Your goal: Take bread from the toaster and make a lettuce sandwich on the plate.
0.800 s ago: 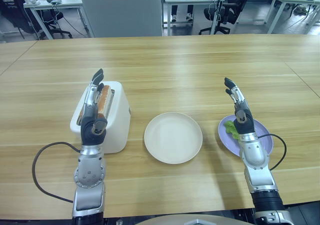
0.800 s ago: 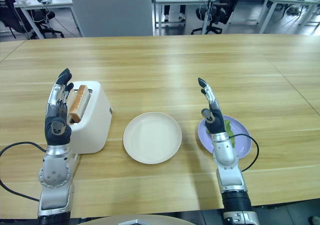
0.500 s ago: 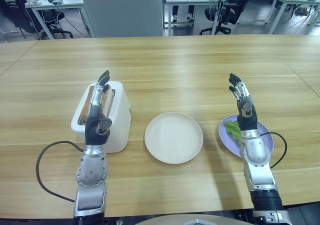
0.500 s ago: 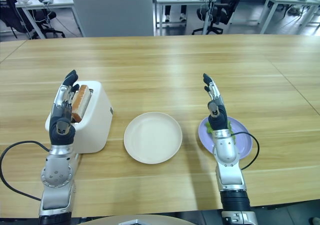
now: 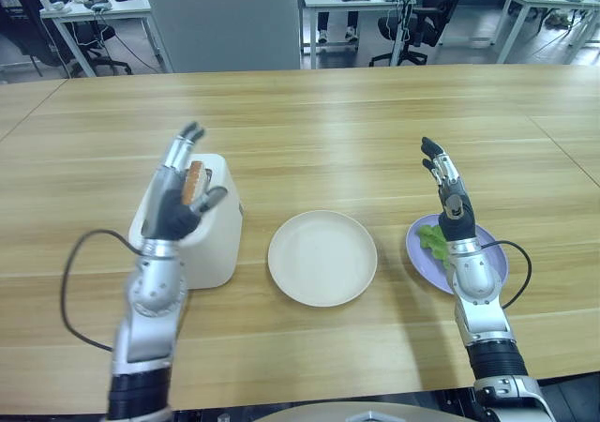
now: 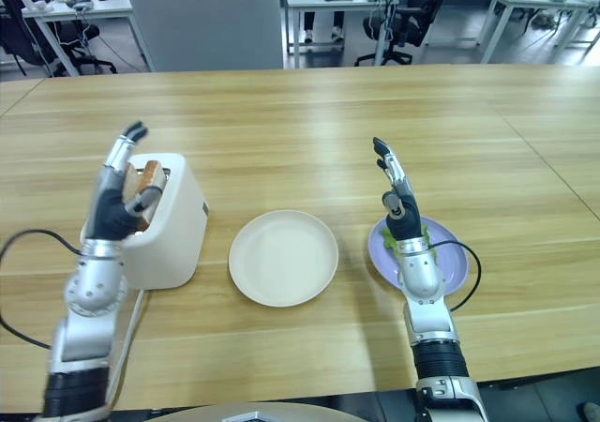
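A white toaster (image 5: 217,239) stands at the left of the wooden table with a browned slice of bread (image 5: 194,181) standing up in its slot. My left hand (image 5: 175,197) is raised over the toaster, its fingers spread on either side of the bread's top without closing on it. A cream plate (image 5: 322,257) lies empty in the middle. To the right a purple plate (image 5: 492,263) carries a green lettuce leaf (image 5: 432,240). My right hand (image 5: 448,189) stands upright and open above that plate's near left edge, holding nothing.
The toaster's white cable (image 5: 69,286) runs toward the table's front edge. Bare wood stretches behind the plates. Beyond the table's far edge are office desks and chairs (image 5: 412,28).
My left hand has shifted and tipped forward over the toaster, with its fingers now spread around the bread's top. My right hand stays upright over the purple plate, shifted slightly.
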### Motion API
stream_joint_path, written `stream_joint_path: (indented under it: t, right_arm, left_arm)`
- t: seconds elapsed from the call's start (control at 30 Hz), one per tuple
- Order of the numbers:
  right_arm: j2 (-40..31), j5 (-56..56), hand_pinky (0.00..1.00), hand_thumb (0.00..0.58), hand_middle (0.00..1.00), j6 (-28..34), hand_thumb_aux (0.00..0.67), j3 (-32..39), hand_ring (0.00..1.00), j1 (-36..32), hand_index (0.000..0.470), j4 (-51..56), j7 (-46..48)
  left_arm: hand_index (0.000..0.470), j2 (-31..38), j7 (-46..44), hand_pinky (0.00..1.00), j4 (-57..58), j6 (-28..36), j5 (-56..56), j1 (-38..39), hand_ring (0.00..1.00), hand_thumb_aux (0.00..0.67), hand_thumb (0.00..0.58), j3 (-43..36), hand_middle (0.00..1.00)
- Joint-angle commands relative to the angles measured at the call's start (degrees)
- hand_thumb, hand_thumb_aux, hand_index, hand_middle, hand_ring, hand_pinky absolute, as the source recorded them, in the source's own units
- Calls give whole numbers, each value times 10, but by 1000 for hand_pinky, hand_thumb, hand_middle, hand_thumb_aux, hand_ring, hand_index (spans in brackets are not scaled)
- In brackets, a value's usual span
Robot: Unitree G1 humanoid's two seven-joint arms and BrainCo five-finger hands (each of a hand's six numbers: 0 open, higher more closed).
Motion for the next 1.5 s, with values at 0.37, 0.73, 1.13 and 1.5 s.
stream_joint_path:
  t: [0.37, 0.73, 1.13, 1.5]
  right_arm:
    - [1, -12, 0, 0, 0, -16, 0, 2, 0, 4, 0, 15, -6]
    - [0, -10, 0, 0, 0, -12, 0, 3, 0, 12, 0, 3, -2]
    - [1, -8, 0, 0, 0, -6, 0, 6, 0, 17, 0, -6, 4]
    - [2, -7, 0, 0, 0, -2, 0, 7, 0, 21, 0, -15, 7]
  left_arm:
    - [0, 194, -157, 0, 104, 214, 222, -71, 0, 0, 0, -98, 0]
    - [0, 227, -227, 0, 146, 253, 245, -78, 0, 0, 0, -165, 0]
    - [0, 264, -252, 0, 67, 278, 237, -59, 0, 0, 0, -136, 0]
    - [0, 309, -290, 0, 61, 256, 247, -68, 0, 0, 0, -152, 0]
